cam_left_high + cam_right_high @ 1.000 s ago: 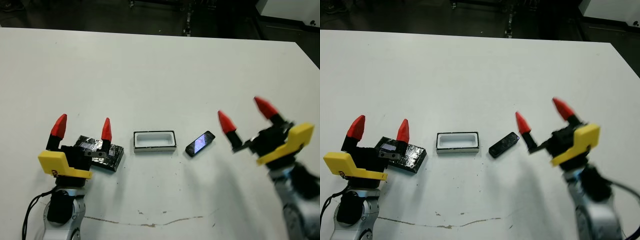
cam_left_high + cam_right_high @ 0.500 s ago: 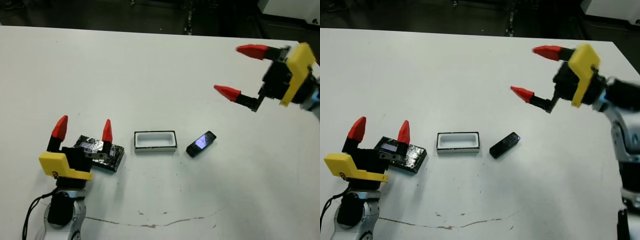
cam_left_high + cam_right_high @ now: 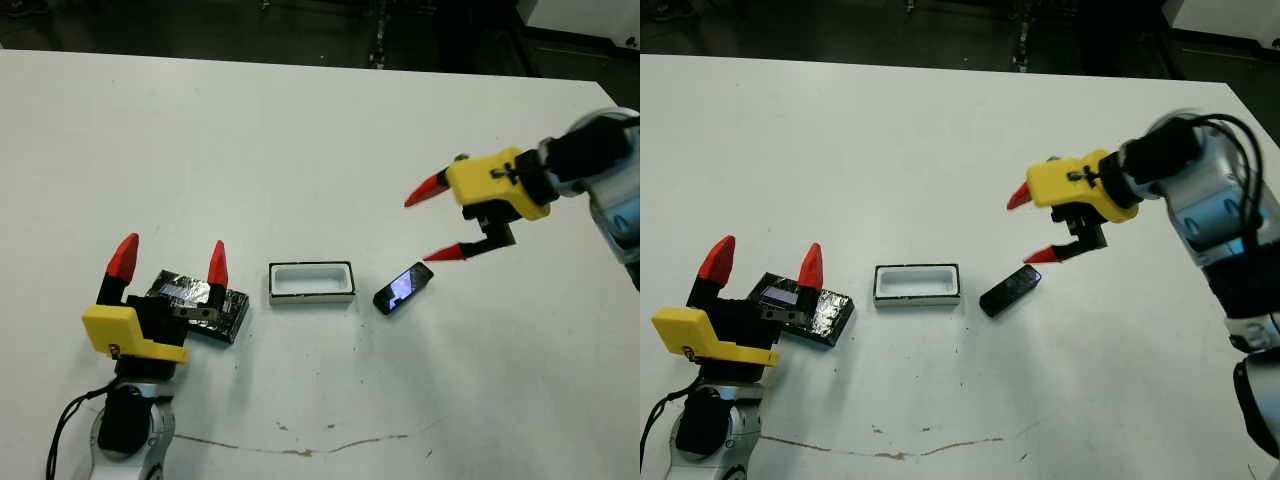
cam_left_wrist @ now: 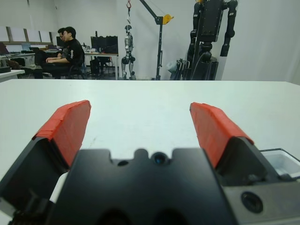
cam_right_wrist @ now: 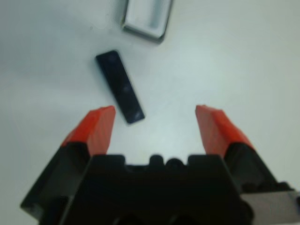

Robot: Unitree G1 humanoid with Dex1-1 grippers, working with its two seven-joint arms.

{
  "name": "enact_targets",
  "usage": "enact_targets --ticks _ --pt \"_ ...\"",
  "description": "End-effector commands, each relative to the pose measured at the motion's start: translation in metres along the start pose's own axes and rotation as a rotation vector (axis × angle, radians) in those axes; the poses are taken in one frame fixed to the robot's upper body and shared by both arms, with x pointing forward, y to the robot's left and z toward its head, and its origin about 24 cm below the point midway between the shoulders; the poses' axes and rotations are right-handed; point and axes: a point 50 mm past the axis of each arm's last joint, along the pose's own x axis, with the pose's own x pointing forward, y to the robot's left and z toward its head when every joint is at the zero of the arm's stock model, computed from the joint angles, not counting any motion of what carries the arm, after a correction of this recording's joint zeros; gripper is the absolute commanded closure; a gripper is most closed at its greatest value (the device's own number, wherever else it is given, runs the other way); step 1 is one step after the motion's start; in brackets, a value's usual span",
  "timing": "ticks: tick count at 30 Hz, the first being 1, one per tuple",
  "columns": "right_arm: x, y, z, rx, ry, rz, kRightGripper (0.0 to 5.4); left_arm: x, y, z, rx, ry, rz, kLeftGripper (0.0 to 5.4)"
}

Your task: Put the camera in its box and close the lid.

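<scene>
White bench [image 3: 300,130] carries the three task pieces in a row: the lid [image 3: 200,305], the box [image 3: 311,282] and the camera [image 3: 402,287]. The right jaws [image 3: 433,222] hang wide open and empty above the bench, their red tips just beyond the camera's far end and a little above it. In the right wrist view the camera [image 5: 120,86] lies slantwise ahead of the tips, nearer one finger [image 5: 97,127] than the other, with the box [image 5: 147,16] further on along the same line.

The left jaws [image 3: 170,265] are also wide open and hold nothing. The lid lies below them, partly hidden by the gripper's body; whether it touches them I cannot tell. The box is apart from the left jaws, on their inner side, with its white inside bare.

By the look of it the step in hand is the reach for the camera, so nothing of the task is done yet. The next move calls for bringing the right jaws down and centring them over the camera, turned so the fingers straddle its narrow width, not its length. It is flat and glossy, so a shallow or skewed pinch could let it slip or skid across the bench
</scene>
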Motion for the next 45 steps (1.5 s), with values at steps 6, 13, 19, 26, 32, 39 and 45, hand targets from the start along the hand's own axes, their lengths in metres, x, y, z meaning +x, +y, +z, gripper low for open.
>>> enact_targets --ticks 6,13,19,26,32,39,45 --pt "0.014 -0.009 0.006 -0.039 0.045 0.114 0.01 -0.001 -0.001 0.0 -0.001 0.007 0.005 0.0" --pt "0.026 -0.012 0.007 -0.086 0.07 0.158 0.01 -0.001 -0.001 0.001 0.001 0.012 0.01 0.0" --pt "0.041 -0.013 0.009 -0.169 0.078 0.208 0.01 -0.002 -0.001 0.001 0.005 0.013 0.007 0.0" --pt "0.055 -0.011 0.004 -0.17 0.022 0.248 0.01 -0.002 -0.001 0.0 -0.001 0.014 0.009 0.0" --pt "0.062 -0.008 0.004 -0.19 -0.004 0.269 0.01 -0.002 -0.001 0.001 0.003 0.016 0.007 0.0" --pt "0.07 -0.005 -0.001 -0.133 -0.024 0.294 0.01 -0.004 -0.001 0.0 0.003 0.016 0.009 0.0" --pt "0.073 -0.003 -0.005 -0.061 -0.057 0.301 0.39 -0.004 -0.002 0.0 -0.001 0.019 0.008 0.0"
